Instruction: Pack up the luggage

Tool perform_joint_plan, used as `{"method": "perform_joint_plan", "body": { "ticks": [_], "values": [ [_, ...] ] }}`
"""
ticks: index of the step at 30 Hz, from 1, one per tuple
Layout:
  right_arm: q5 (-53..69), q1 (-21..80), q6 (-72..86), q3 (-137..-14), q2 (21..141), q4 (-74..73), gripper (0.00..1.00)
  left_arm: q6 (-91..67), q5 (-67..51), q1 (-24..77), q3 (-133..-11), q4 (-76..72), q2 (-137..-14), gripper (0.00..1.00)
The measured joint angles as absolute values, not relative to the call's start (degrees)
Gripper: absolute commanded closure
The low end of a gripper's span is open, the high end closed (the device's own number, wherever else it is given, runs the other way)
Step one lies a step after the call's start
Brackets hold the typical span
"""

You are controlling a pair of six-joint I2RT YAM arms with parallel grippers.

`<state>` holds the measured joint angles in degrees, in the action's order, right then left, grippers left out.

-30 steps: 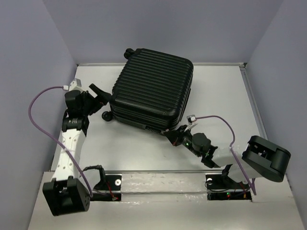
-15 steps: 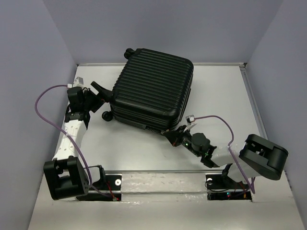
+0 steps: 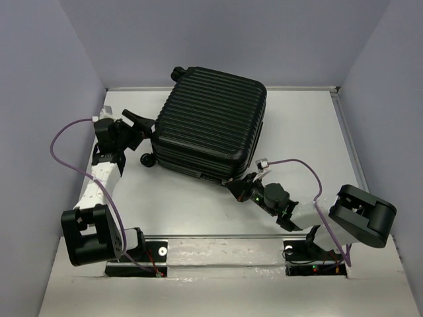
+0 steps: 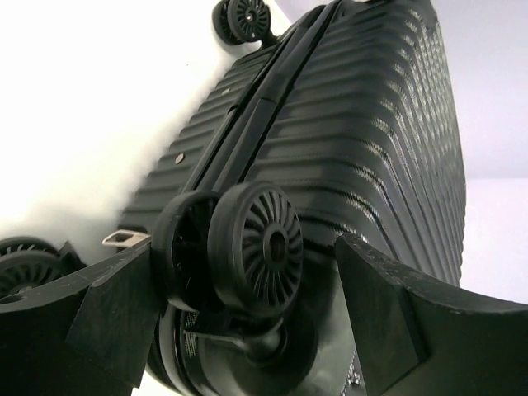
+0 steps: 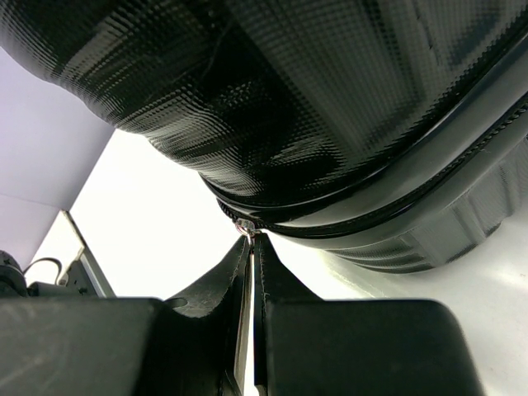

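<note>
Setting: white table [image 3: 198, 205] boxed in by plain lilac walls [image 3: 39, 79], with both arm bases bolted along its near edge.

Suitcase: the black ribbed suitcase [image 3: 210, 129] lies flat and closed on the far middle of the table, turned a little so one corner points toward the near right.

Seam: a dark closing seam [image 4: 247, 132] runs along the suitcase's side, between the two ribbed shells.

Wheels: one wheel [image 3: 178, 71] shows at the suitcase's far left corner; another wheel [image 3: 148, 159] sits at its near left corner, resting on the table.

Left gripper: the left gripper [image 3: 142, 125] is against the left side of the suitcase, at the wheel end. Its jaws stand wide apart. In the wrist view a double wheel [image 4: 252, 247] of the suitcase sits between the two fingers [image 4: 396, 305], and neither finger clearly touches it.

Right gripper: the right gripper [image 3: 232, 186] is at the suitcase's near edge, low to the table. Its fingers [image 5: 206, 289] are pressed together, their tips meeting right at the seam [image 5: 346, 202] where a small metal piece [image 5: 245, 225] shows. Whether that piece is pinched between the tips is too small to tell.

Cables: a purple cable [image 3: 69, 148] loops beside the left arm, and another purple cable [image 3: 301, 168] arcs over the right arm, near the suitcase's near right corner.
</note>
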<state>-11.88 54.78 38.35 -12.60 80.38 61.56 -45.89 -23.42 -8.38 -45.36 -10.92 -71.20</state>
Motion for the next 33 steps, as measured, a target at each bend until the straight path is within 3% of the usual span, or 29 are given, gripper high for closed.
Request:
{"method": "perform_joint_plan", "body": {
  "ticks": [18, 27, 33],
  "values": [
    [-11.4, 54.8, 38.2, -12.6, 80.8, 61.9, 0.93, -54.2, -22.3, -8.5, -38.6, -23.0, -72.2, 0.19],
    [-11.1, 54.8, 38.2, -12.6, 81.0, 62.2, 0.93, -58.2, -22.3, -8.5, -34.2, -30.5, -72.1, 0.17],
    [-11.1, 54.8, 38.2, -12.6, 81.0, 62.2, 0.93, -59.8, -23.1, -9.3, -34.0, -33.0, -72.2, 0.26]
  ]
}}
